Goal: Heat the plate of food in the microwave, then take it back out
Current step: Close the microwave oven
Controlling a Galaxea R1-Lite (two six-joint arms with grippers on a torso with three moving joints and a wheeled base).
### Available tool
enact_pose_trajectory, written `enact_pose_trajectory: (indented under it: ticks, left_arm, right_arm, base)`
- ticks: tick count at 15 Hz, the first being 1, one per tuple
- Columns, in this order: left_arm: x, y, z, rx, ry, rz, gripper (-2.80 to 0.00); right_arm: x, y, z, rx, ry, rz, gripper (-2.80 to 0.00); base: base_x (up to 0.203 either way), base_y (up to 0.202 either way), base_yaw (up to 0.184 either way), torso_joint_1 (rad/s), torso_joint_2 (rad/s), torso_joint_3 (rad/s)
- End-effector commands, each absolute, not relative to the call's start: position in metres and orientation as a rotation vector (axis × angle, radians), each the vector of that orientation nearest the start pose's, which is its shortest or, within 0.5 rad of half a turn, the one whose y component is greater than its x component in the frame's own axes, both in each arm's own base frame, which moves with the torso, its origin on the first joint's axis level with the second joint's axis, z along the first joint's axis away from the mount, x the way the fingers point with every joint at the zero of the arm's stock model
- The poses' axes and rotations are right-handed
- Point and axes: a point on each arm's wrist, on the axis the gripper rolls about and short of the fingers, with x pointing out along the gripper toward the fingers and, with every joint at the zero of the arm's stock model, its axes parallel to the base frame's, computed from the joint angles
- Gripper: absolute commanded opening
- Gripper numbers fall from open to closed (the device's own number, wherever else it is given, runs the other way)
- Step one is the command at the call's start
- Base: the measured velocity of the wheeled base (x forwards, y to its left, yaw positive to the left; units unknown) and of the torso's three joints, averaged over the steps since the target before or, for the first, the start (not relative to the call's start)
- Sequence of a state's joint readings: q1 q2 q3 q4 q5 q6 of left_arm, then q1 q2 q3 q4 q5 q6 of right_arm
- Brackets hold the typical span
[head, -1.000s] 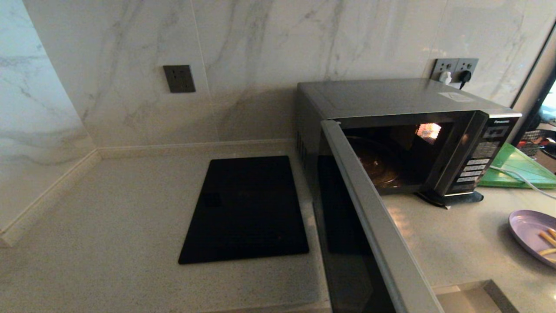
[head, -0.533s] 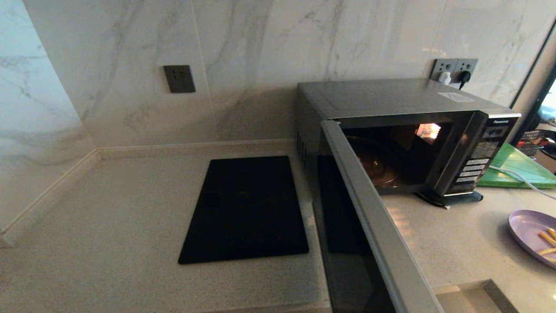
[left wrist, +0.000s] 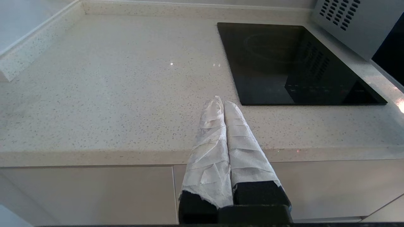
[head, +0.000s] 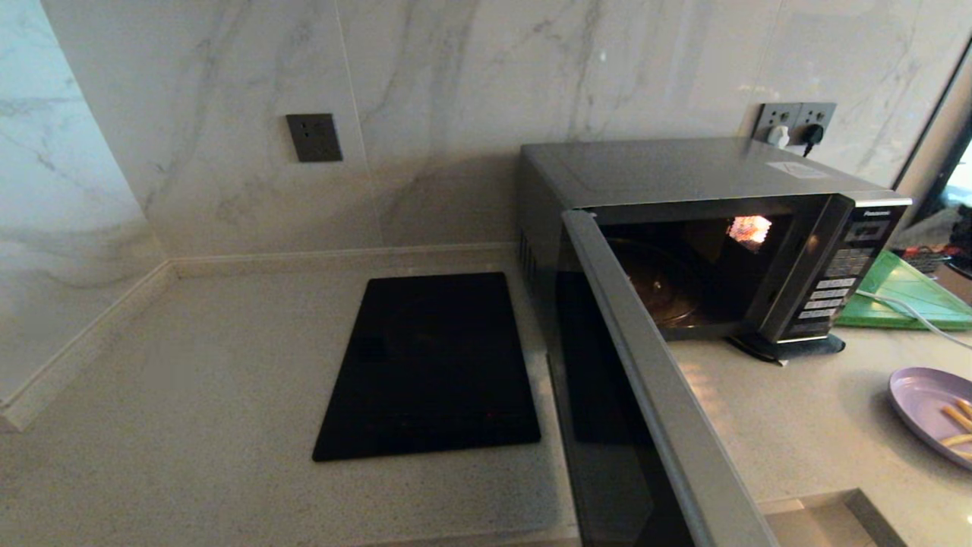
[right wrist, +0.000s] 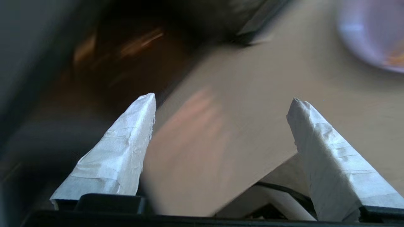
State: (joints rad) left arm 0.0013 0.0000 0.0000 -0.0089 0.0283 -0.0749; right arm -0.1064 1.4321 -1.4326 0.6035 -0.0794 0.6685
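The silver-grey microwave stands at the back right of the counter. Its dark glass door is swung wide open toward me and the cavity is lit, with only the glass turntable inside. The lavender plate of food with yellow fries lies on the counter at the right edge, also blurred in the right wrist view. My right gripper hangs open and empty over the counter's front edge, between microwave and plate. My left gripper is shut on nothing, near the counter's front edge, left of the cooktop. Only the right gripper shows in the head view, at its right edge.
A flat black glass cooktop lies on the counter left of the microwave. A green board with a white cable across it sits right of the microwave. Marble walls close off the back and the left side.
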Motion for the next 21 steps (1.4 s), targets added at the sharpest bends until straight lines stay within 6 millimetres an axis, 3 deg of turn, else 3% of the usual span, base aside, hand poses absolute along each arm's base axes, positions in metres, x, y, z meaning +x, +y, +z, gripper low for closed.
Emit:
enact_pose_trajectory:
  ticks: [1,2,3,7,9,14,18,21]
  left_arm:
    - [-0.023,0.001,0.076,-0.075,-0.009,0.030,-2.80]
    - [-0.023,0.001,0.076,-0.076,-0.009,0.030,-2.80]
    - [-0.023,0.001,0.076,-0.076,-0.009,0.030,-2.80]
    - [-0.023,0.001,0.076,-0.075,-0.009,0.030,-2.80]
    - [-0.023,0.001,0.076,-0.075,-0.009,0.030,-2.80]
    - [-0.023,0.001,0.076,-0.075,-0.009,0.030,-2.80]
    - [-0.023,0.001,0.076,-0.075,-0.009,0.030,-2.80]
    - [-0.023,0.001,0.076,-0.075,-0.009,0.030,-2.80]
  right_arm:
    - [0.185,0.009,0.348,0.609,0.498,-0.196,0.00]
    - [0.180,0.016,0.353,0.585,0.501,-0.160,-0.34]
    - [0.177,0.023,0.354,0.539,0.509,-0.138,-2.80]
    - [0.169,0.047,0.371,0.440,0.461,-0.097,-2.80]
    - [0.172,0.053,0.365,0.392,0.525,-0.090,-2.80]
    - [0.141,0.065,0.379,0.292,0.679,0.032,-2.80]
    - [0.117,0.080,0.385,0.248,0.810,0.363,-2.80]
    - [0.118,0.092,0.388,0.230,0.832,0.624,-2.80]
  base:
    - [0.000,0.000,0.000,0.000,0.00,0.000]
    - [0.000,0.000,0.000,0.000,0.00,0.000]
    - [0.000,0.000,0.000,0.000,0.00,0.000]
    - [0.000,0.000,0.000,0.000,0.00,0.000]
    - [0.000,0.000,0.000,0.000,0.00,0.000]
    - [0.000,0.000,0.000,0.000,0.00,0.000]
    - [0.000,0.000,0.000,0.000,0.00,0.000]
    - [0.000,0.000,0.000,0.000,0.00,0.000]
